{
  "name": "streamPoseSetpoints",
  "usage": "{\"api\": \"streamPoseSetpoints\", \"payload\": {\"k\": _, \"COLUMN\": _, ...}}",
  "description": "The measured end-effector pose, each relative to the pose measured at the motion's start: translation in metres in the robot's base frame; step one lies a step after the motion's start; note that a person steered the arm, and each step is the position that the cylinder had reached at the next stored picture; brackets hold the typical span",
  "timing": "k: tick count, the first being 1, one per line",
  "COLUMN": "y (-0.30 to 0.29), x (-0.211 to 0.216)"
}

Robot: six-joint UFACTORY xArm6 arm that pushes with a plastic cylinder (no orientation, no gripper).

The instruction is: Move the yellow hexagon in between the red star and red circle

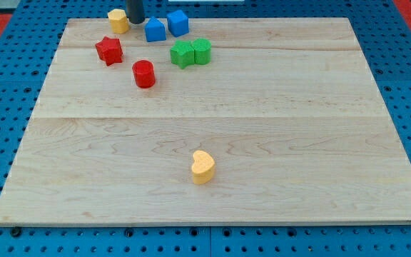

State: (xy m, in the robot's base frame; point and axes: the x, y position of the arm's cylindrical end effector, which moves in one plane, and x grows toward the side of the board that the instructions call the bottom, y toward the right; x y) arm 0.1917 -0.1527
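Note:
The yellow hexagon (pixel 118 21) sits at the board's top left edge. My tip (pixel 135 20) is right beside it on its right, touching or nearly touching. The red star (pixel 109 51) lies below the hexagon. The red circle (pixel 144 73) lies below and to the right of the star, with a small gap between them.
Two blue blocks (pixel 155 30) (pixel 178 22) sit right of my tip. A green star (pixel 183 53) and a green block (pixel 202 51) touch each other further right. A yellow heart (pixel 203 167) lies low in the middle of the wooden board (pixel 262 128).

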Motion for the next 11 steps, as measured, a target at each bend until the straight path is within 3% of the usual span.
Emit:
{"api": "streamPoseSetpoints", "payload": {"k": 2, "y": -0.042, "x": 0.077}}
{"api": "streamPoseSetpoints", "payload": {"k": 3, "y": -0.128, "x": 0.081}}
{"api": "streamPoseSetpoints", "payload": {"k": 5, "y": -0.150, "x": 0.000}}
{"api": "streamPoseSetpoints", "payload": {"k": 6, "y": -0.134, "x": 0.000}}
{"api": "streamPoseSetpoints", "payload": {"k": 7, "y": -0.035, "x": 0.005}}
{"api": "streamPoseSetpoints", "payload": {"k": 11, "y": 0.066, "x": 0.167}}
